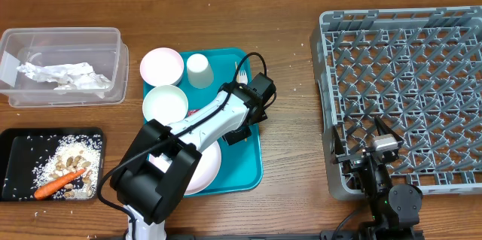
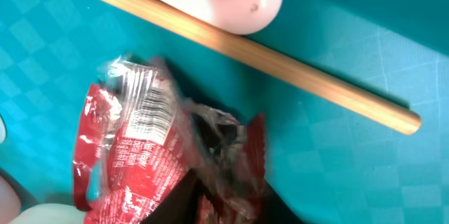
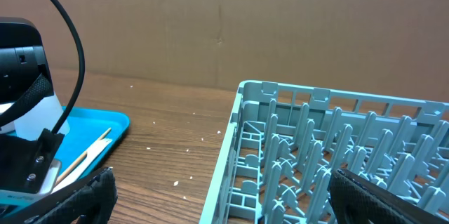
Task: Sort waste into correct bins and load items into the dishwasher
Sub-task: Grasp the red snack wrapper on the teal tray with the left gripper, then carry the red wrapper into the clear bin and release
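Red wrapper on teal tray, pale fork near.

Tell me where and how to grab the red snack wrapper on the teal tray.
Pinch the raised crumpled fold at the middle of the red wrapper, coming straight down from above. It lies low on the teal tray, so its edges offer little purchase, while the folds stand up. Probably close across the fold, clear of the wooden stick beside it.
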Robot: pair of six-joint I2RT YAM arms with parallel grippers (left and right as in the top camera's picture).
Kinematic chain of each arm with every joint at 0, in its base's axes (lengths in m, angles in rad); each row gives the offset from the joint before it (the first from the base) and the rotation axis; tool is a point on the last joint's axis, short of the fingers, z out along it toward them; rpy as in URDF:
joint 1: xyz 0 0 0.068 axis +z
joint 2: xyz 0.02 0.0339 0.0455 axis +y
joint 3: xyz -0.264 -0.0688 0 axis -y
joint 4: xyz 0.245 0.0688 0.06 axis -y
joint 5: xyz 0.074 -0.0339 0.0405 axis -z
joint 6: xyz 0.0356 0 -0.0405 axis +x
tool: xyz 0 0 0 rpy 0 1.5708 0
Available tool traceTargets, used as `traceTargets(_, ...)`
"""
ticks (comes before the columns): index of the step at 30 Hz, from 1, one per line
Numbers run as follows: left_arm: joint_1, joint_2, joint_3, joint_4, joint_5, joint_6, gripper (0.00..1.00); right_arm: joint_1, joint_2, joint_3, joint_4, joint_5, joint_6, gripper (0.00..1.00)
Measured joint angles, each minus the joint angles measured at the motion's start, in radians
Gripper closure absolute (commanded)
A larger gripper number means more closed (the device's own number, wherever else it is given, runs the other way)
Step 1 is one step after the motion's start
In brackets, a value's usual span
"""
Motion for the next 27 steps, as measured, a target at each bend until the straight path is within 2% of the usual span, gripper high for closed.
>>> traceTargets(5, 0.0, 0.002, 0.058, -0.027, -0.009, -0.061, 0.96, 0.0, 0.0, 0.0, 0.0, 0.0, 0.0, 0.0)
traceTargets(13, 0.002, 0.002, 0.396, -0.078, 0.014, -0.211, 0.96, 0.0, 0.0, 0.0, 0.0, 0.0, 0.0, 0.0)
traceTargets(16, 0.033, -0.022, 0.458, -0.081, 0.03, -0.27, 0.96, 0.0, 0.0, 0.0, 0.0, 0.0, 0.0, 0.0)
traceTargets(22, 0.31, -0.158, 0.517, -0.005, 0.085, -0.398, 0.96, 0.0, 0.0, 0.0, 0.0, 0.0, 0.0, 0.0)
traceTargets(27, 0.67, -0.208, 0.535, 0.094, 0.207, -0.489, 0.95, 0.0, 0.0, 0.0, 0.0, 0.0, 0.0, 0.0)
